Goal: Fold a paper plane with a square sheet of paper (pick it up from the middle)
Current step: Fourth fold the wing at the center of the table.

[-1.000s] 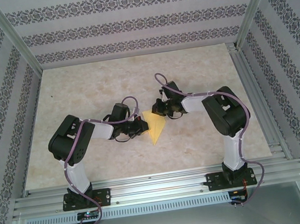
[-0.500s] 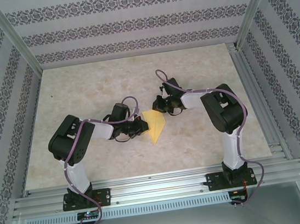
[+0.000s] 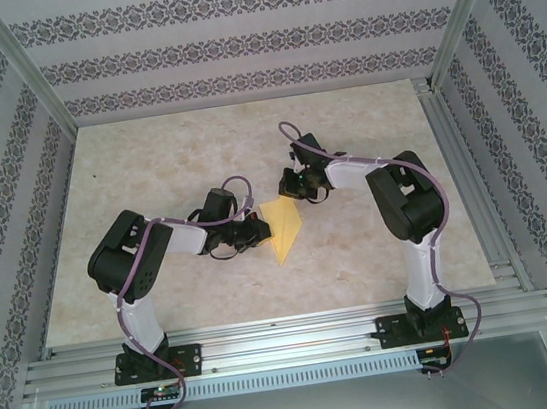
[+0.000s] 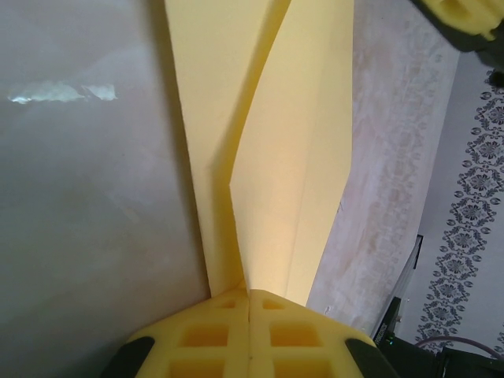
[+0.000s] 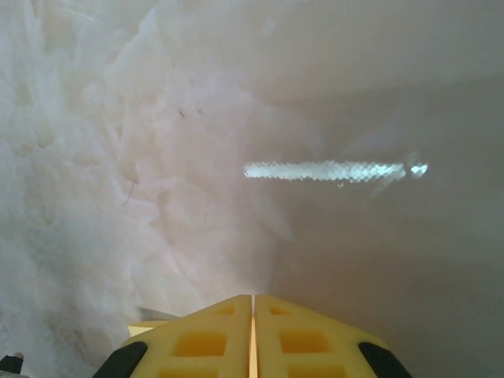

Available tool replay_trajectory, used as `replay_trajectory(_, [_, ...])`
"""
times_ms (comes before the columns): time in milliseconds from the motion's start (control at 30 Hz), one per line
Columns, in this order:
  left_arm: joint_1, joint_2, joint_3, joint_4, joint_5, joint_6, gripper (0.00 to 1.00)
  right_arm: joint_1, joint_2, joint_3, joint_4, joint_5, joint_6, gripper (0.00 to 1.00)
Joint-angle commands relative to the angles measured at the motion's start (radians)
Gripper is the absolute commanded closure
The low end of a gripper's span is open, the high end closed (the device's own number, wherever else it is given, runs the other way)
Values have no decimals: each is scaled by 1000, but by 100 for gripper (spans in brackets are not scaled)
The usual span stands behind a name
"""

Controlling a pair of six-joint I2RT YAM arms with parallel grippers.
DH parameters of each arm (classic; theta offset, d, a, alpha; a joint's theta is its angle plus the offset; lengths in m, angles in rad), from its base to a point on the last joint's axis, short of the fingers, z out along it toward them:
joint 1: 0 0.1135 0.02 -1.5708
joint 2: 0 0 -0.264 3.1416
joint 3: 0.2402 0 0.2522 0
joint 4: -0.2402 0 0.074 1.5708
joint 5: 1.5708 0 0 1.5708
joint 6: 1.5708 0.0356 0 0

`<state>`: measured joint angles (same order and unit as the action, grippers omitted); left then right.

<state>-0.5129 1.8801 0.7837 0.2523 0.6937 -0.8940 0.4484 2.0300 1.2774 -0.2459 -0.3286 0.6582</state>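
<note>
R gripper (image 3: 287, 186) pulls back over the far R corner of the yellow kite-shaped paper plane (image 3: 287, 229) & shifts toward the far edge of the beige marbled tabletop (image 3: 145, 151). It still sits over that corner. R wrist & forearm swing back w/ it, so the purple cable loop (image 3: 289, 132) ends up farther back too.

Cameras: one high overview, two close wrist views.
The top camera looks down from behind the arm bases over the whole worktop (image 3: 147, 161). The left wrist camera looks closely past the left claw (image 4: 249, 295) along the folded yellow paper (image 4: 268, 157), which the top view shares. The right wrist camera looks past the right claw (image 5: 253, 299) onto the worktop.
</note>
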Motion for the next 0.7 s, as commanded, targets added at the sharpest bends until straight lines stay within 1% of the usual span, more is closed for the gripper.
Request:
replay_trajectory(0, [11,-8,-17,-123,-133,32,95,-3,-114,7,-45,59,-37,88])
replay_trajectory(100, [11,-25,-10,-137,-144,33,95,31,-215,-103,22,44,1,87])
replay_trajectory(167, [11,-27,-5,-143,-150,31,95,61,-258,-182,98,9,49,89])
replay_trajectory(233, [11,-28,-6,-140,-149,30,95,92,-291,-265,171,7,102,93])
replay_trajectory(300, [11,-29,-12,-137,-149,30,95,123,-307,-327,229,-6,149,94])
replay_trajectory(400, [9,-29,-14,-127,-140,28,94,166,-295,-355,255,-15,170,93])
replay_trajectory(467, [7,-31,-14,-123,-136,30,94,185,-279,-360,238,15,171,93])
replay_trajectory(667, [6,-27,-11,-129,-135,36,94,196,-240,-386,261,18,183,94])
